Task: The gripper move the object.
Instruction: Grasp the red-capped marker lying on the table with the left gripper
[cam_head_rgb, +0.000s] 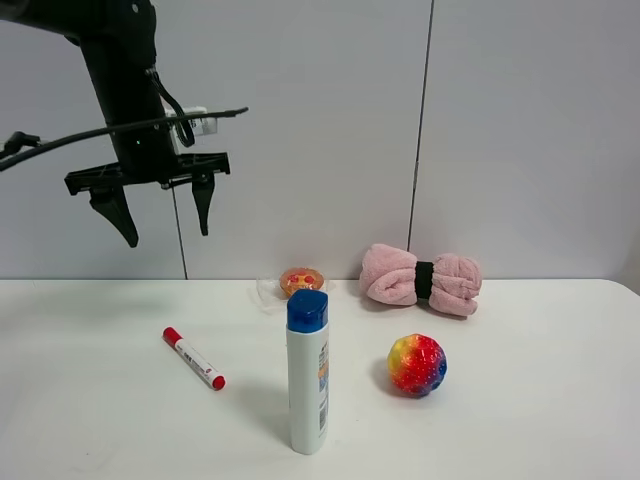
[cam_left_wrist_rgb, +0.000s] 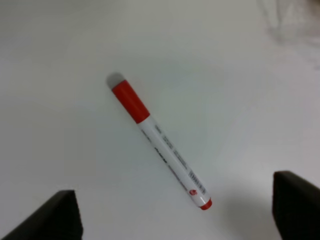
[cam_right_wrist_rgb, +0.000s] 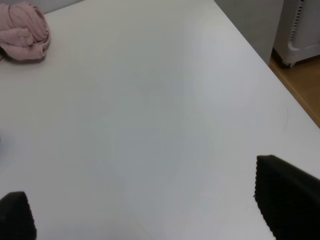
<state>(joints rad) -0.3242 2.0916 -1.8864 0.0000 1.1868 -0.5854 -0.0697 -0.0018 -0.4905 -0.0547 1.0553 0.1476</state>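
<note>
The white marker pen (cam_head_rgb: 193, 358) with a red cap lies flat on the white table (cam_head_rgb: 100, 420), left of the bottle. My left gripper (cam_head_rgb: 166, 225) hangs high above it, open and empty, fingers pointing down. In the left wrist view the pen (cam_left_wrist_rgb: 160, 142) lies diagonally between the two dark fingertips (cam_left_wrist_rgb: 50, 220), well below them. My right gripper (cam_right_wrist_rgb: 160, 210) is open and empty over bare table; it does not show in the exterior high view.
A white bottle with a blue cap (cam_head_rgb: 307, 372) stands upright at the front middle. A rainbow ball (cam_head_rgb: 416, 365) lies to its right. A pink rolled towel (cam_head_rgb: 420, 280) and a small orange container (cam_head_rgb: 301, 281) sit at the back. The table's right edge (cam_right_wrist_rgb: 265, 65) is near.
</note>
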